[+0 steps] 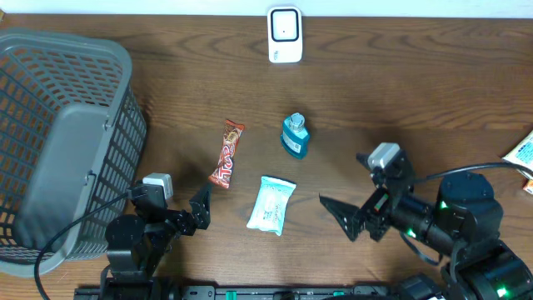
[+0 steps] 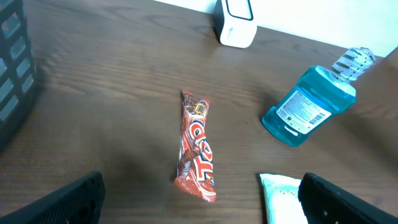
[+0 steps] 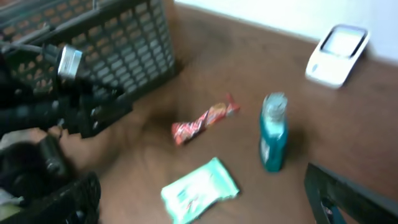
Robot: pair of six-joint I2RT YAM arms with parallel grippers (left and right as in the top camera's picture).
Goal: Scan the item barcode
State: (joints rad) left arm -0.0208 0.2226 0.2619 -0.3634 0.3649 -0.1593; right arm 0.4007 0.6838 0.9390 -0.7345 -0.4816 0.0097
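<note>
Three items lie mid-table: a red candy bar [image 1: 226, 154] [image 2: 197, 146] [image 3: 204, 119], a blue mouthwash bottle [image 1: 295, 136] [image 2: 306, 106] [image 3: 272, 131] and a pale green wipes pack [image 1: 271, 205] [image 2: 281, 198] [image 3: 199, 190]. The white barcode scanner [image 1: 284, 34] [image 2: 236, 23] [image 3: 336, 53] stands at the far edge. My left gripper [image 1: 197, 212] [image 2: 205, 208] is open just short of the candy bar's near end, holding nothing. My right gripper [image 1: 346, 208] [image 3: 205, 208] is open and empty to the right of the wipes pack, facing it.
A large grey mesh basket [image 1: 62, 137] [image 3: 99, 43] fills the left side of the table, close to the left arm. A small white, blue and orange box [image 1: 523, 154] pokes in at the right edge.
</note>
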